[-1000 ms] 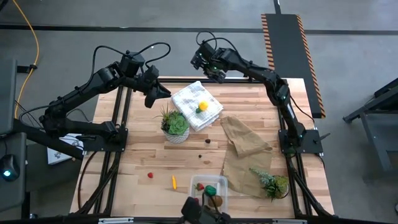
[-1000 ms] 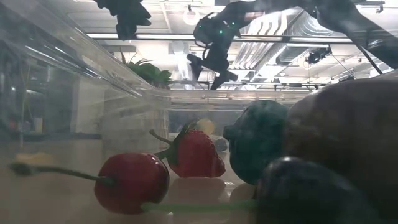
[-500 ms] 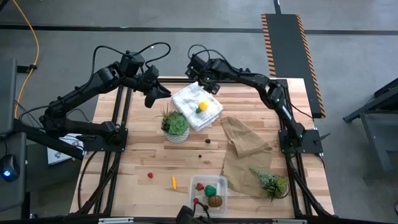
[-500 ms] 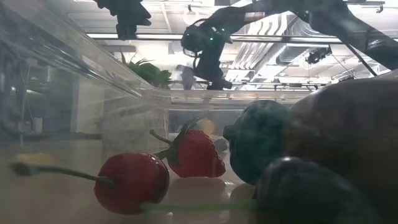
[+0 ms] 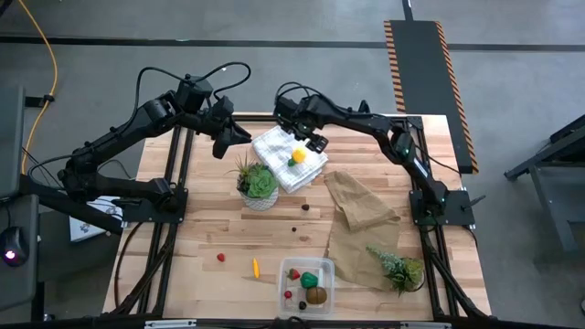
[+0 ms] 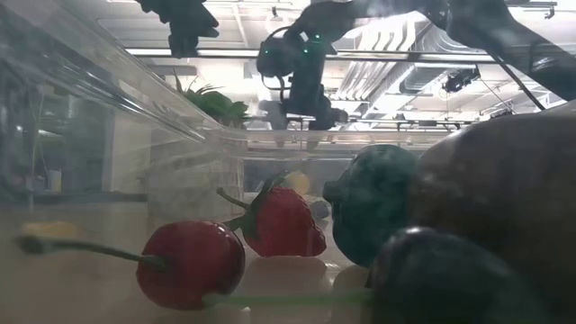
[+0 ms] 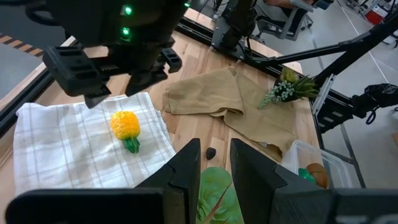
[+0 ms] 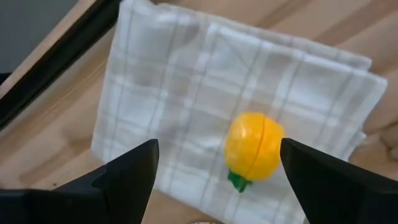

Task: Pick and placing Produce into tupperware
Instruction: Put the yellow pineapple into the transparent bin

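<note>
Right gripper [image 8: 214, 171] hovers over the pepper [image 8: 254, 147] on the white cloth [image 8: 186, 81], fingers spread wide, holding nothing. Left gripper [image 7: 214, 165] waits near the potted plant [image 5: 256, 181], fingers narrowly parted, empty.

We look straight down on whole wooden desk [image 5: 228, 239] from above. Low camera sits inside clear plastic box [image 6: 108, 99], facing level. Both wrist cameras share yellow toy pepper [image 7: 126, 124] on white checked cloth [image 8: 186, 81].
</note>
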You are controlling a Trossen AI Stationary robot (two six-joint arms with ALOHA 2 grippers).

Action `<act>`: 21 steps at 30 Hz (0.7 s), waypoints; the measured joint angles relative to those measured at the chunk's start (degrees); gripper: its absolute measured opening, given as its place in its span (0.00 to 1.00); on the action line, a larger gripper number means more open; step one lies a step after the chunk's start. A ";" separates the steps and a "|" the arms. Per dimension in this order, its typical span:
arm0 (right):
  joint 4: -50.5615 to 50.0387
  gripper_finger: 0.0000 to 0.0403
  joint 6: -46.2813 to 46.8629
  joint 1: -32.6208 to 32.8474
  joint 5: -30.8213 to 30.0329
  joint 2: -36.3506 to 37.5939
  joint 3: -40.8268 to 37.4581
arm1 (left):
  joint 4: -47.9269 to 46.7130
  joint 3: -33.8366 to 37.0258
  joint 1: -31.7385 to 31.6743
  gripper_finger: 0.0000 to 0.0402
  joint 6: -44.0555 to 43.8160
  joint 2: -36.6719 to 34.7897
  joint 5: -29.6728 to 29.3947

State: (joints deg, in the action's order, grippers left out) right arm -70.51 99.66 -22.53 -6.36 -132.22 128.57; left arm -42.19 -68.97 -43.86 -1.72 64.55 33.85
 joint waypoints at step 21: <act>-2.64 0.81 8.49 2.71 0.71 -0.22 -0.07 | -0.46 0.00 0.00 0.19 0.00 0.00 0.02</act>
State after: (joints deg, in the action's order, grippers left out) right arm -73.15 108.14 -19.82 -5.65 -132.44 128.51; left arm -42.65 -68.97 -43.86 -1.72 64.55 33.87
